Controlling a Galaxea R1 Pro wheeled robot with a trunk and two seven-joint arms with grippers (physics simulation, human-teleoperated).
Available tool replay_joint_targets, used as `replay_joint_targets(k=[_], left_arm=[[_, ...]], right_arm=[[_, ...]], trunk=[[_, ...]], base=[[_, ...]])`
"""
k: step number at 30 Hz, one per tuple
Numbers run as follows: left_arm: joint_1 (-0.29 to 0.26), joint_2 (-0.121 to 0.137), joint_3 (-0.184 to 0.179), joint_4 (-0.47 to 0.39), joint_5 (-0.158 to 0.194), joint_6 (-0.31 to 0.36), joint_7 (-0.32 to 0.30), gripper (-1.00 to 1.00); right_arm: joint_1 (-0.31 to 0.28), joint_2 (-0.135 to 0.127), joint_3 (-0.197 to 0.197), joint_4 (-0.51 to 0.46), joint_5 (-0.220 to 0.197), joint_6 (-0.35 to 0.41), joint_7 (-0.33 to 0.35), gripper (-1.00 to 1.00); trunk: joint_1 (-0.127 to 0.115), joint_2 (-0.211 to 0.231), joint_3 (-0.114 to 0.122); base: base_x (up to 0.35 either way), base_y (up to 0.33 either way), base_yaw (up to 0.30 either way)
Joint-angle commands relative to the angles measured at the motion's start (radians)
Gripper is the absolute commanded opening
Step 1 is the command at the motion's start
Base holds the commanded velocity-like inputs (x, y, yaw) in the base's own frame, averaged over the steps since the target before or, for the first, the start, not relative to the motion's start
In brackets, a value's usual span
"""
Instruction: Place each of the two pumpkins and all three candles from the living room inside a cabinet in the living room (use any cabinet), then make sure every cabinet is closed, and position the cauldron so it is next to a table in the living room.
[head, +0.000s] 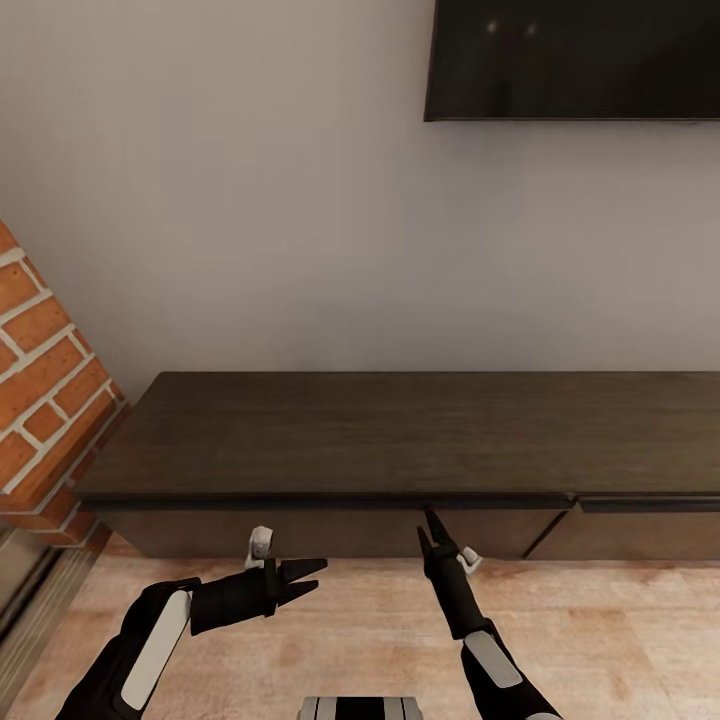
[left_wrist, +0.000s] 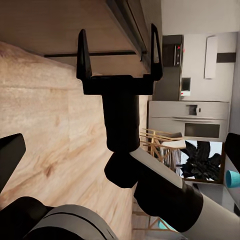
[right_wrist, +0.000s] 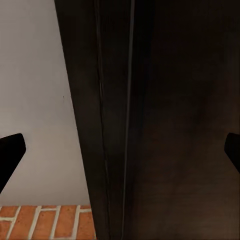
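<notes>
The left hand (head: 305, 578) hangs low in front of the cabinet (head: 400, 440), fingers spread and empty, pointing sideways along its long front, well short of it. The right hand (head: 432, 528), also spread with nothing between the fingers, points straight at the cabinet's upper front edge, almost touching, so it looks the nearer one for pulling a drawer.

Dark-brown cabinet (head: 400, 440) on wood floor (head: 360, 620)
</notes>
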Motion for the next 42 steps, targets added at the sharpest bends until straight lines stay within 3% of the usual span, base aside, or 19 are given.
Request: replay_joint_targets(k=[1, 42], left_arm=[[0.0, 0.0, 0.0, 0.0, -0.002, 0.003, -0.004, 1.0], [0.0, 0.0, 0.0, 0.0, 0.006, -0.009, -0.004, 1.0]], right_arm=[[0.0, 0.001, -0.002, 0.001, -0.006, 0.008, 0.005, 1.0], [0.0, 0.0, -0.001, 0.001, -0.006, 0.012, 0.006, 1.0]], trunk=[[0.0, 0.0, -0.001], [0.001, -0.001, -0.008]], base=[[0.0, 0.0, 0.0], [0.029, 0.01, 0.0]])
